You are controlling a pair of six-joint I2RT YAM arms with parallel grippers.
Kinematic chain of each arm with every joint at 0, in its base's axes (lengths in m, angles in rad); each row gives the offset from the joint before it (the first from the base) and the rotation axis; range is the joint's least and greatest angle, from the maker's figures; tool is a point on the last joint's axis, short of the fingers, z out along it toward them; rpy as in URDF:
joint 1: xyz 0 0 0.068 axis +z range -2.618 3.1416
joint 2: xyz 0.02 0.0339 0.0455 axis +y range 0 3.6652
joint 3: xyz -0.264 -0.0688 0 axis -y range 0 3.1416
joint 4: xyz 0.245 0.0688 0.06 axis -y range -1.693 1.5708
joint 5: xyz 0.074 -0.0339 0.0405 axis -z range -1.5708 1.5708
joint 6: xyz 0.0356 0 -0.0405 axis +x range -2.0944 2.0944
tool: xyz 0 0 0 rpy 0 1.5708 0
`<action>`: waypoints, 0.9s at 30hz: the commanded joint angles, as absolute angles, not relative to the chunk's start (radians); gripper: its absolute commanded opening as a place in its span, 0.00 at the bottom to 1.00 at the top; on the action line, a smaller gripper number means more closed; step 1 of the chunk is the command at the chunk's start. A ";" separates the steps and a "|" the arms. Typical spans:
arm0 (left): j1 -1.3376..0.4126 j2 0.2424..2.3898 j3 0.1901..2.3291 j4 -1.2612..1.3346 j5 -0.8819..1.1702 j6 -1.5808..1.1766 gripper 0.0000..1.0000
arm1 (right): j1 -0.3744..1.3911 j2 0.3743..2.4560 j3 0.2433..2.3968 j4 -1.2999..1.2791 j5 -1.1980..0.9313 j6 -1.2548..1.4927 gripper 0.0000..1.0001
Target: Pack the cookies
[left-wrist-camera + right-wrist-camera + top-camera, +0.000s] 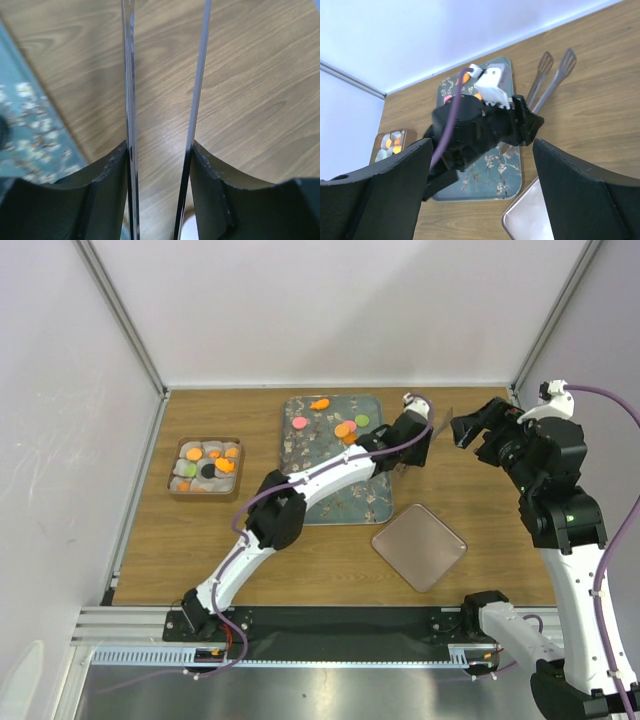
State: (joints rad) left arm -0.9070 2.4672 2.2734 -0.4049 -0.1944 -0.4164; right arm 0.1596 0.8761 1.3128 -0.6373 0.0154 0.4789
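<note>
Several cookies lie at the far end of the floral tray (pixel 345 505): an orange fish (pixel 320 404), an orange disc (pixel 343 429), a green disc (pixel 362 420) and a black one (pixel 300 423). More cookies fill the small brown box (pixel 207 468) at the left. My left gripper (pixel 415 432) is at the tray's right edge, shut on metal tongs (pixel 129 75) whose two arms run out over bare wood. The tongs' slotted tips show in the right wrist view (pixel 564 67). My right gripper (pixel 468 428) is open and empty, raised to the right of the left gripper.
A pinkish square lid (pixel 419 545) lies on the wood right of the tray's near end. Its corner shows in the right wrist view (pixel 530 220). The tray's edge is at the left of the left wrist view (pixel 25 125). White walls enclose the table.
</note>
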 commanded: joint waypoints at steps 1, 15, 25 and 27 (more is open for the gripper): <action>-0.919 2.497 2.321 -0.266 -0.189 -0.405 0.53 | 0.158 0.861 1.310 -0.655 0.022 0.494 0.88; -0.942 2.635 2.378 -0.144 -0.247 -0.416 0.59 | 0.158 0.811 1.232 -0.663 -0.028 0.500 0.88; -0.942 2.657 2.395 -0.135 -0.229 -0.437 0.68 | 0.158 0.798 1.226 -0.675 -0.031 0.497 0.88; -0.942 2.660 2.395 -0.138 -0.224 -0.433 0.68 | 0.158 0.795 1.224 -0.672 -0.032 0.500 0.88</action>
